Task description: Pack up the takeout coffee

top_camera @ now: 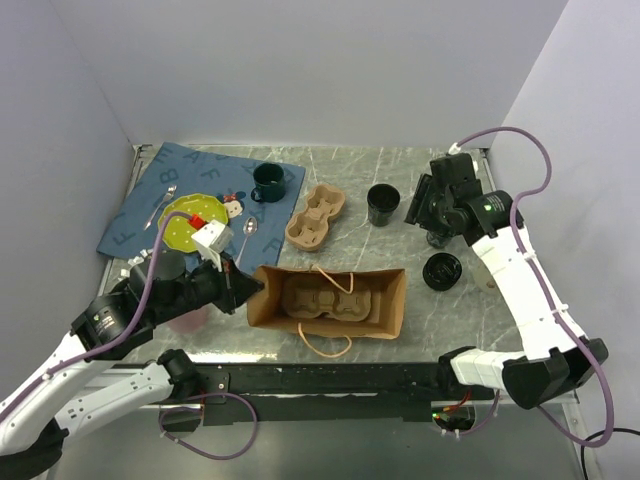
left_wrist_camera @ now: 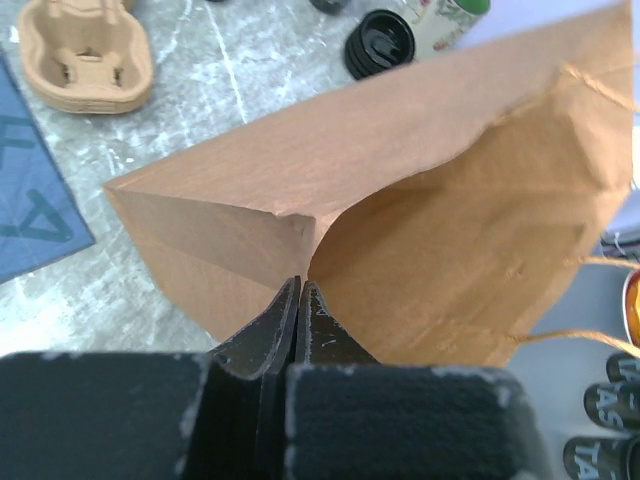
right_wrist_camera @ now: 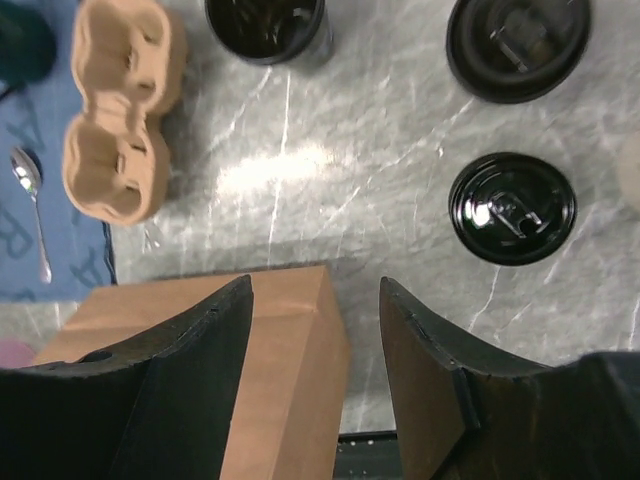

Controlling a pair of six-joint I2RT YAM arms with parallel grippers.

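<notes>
The takeout coffee cup (top_camera: 381,204) (right_wrist_camera: 266,28) is a small black cup standing open at the back of the table, without a lid. One black lid (top_camera: 441,270) (right_wrist_camera: 512,207) lies flat to its front right. A second black lid (right_wrist_camera: 518,45) shows only in the right wrist view; I cannot tell whether a cup is under it. The brown paper bag (top_camera: 330,300) (left_wrist_camera: 420,200) (right_wrist_camera: 270,370) stands mouth up with a cardboard carrier inside. My left gripper (top_camera: 256,288) (left_wrist_camera: 300,283) is shut on the bag's left edge. My right gripper (top_camera: 428,212) (right_wrist_camera: 315,285) hangs open and empty above the table, right of the cup.
A spare cardboard cup carrier (top_camera: 316,216) (right_wrist_camera: 118,110) lies left of the cup. The blue cloth (top_camera: 150,200) carries a dark green mug (top_camera: 268,182), a green plate (top_camera: 185,228) and spoons (top_camera: 247,232). A pink cup (top_camera: 188,318) stands under my left arm. Grey walls close in both sides.
</notes>
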